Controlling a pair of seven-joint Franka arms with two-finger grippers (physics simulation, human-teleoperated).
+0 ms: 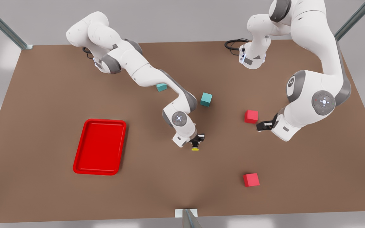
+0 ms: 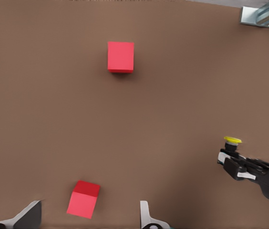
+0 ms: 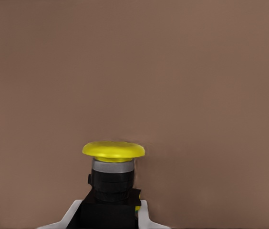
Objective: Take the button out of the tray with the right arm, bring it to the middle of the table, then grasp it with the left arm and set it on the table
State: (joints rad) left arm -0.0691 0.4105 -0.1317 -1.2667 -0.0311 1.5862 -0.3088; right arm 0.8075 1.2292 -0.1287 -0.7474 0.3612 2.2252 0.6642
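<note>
The button [image 1: 195, 148], with a yellow cap on a grey-and-black body, is held above the brown table [image 1: 43, 95] near its middle. My right gripper [image 1: 197, 141] is shut on its body. The right wrist view shows the cap [image 3: 113, 150] pointing away from the fingers [image 3: 146, 217]. The red tray [image 1: 100, 121] lies at the front view's left with nothing in it. My left gripper [image 1: 264, 125] waits open at the front view's right, beside a red cube [image 1: 251, 116]. In the left wrist view its fingertips [image 2: 146, 214] stand wide apart, and farther off are the button [image 2: 232, 140] and the right gripper [image 2: 230, 160].
A second red cube [image 1: 251, 179] sits toward the table's front edge. Two teal cubes [image 1: 206, 99] [image 1: 161, 87] lie behind the right arm, one partly under it. The left wrist view shows both red cubes [image 2: 83, 199] [image 2: 120, 57]. A cable [image 1: 233, 42] coils at the back.
</note>
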